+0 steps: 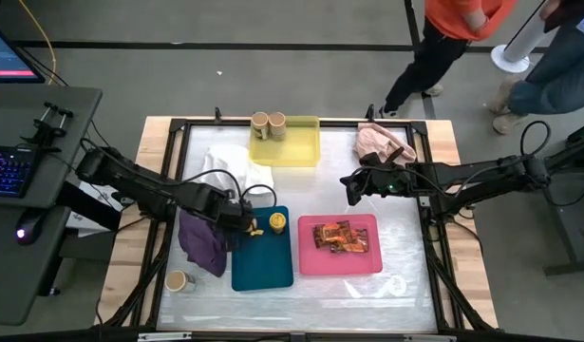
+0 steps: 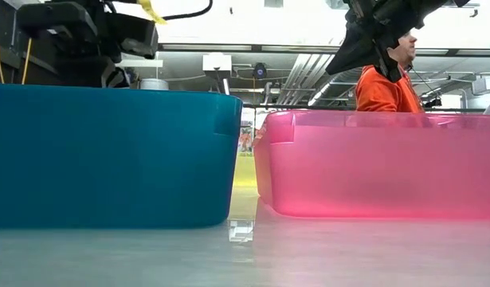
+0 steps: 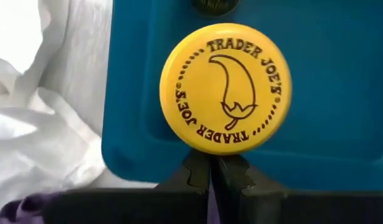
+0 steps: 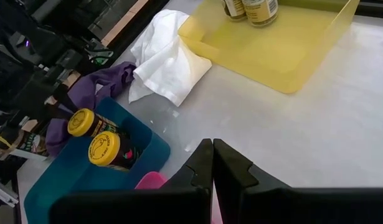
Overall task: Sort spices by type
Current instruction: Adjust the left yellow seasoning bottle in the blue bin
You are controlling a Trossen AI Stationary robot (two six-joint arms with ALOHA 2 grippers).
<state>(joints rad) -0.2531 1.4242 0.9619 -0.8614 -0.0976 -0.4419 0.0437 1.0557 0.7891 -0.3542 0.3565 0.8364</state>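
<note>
Two yellow-lidded jars stand in the teal tray (image 1: 263, 268). One (image 3: 225, 87) is directly below my left gripper (image 3: 210, 171), which is shut and points down, tips at the lid's rim. The other (image 1: 277, 223) stands just to its right. Two tan-lidded jars (image 1: 269, 122) stand in the yellow tray (image 1: 296, 147); a third (image 1: 177, 280) stands on the table near the front left. Orange-red packets (image 1: 337, 236) lie in the pink tray (image 1: 310, 266). My right gripper (image 1: 350, 190) hangs shut and holding nothing above the table's middle. My left gripper comes from above with its fingers shut, and its fingertips (image 3: 200, 168) end right at the rim (image 3: 210, 148) of the yellow lid. Whether they touch the lid or stand just beside it, I cannot tell. The jar stands upright on the teal tray's floor.
A white cloth (image 1: 230, 171) lies behind the teal tray and a purple cloth (image 1: 204, 242) left of it, and a pink cloth (image 1: 382, 142) lies at the far right. People (image 1: 453, 28) stand beyond the far edge. Bare table shows between the trays.
</note>
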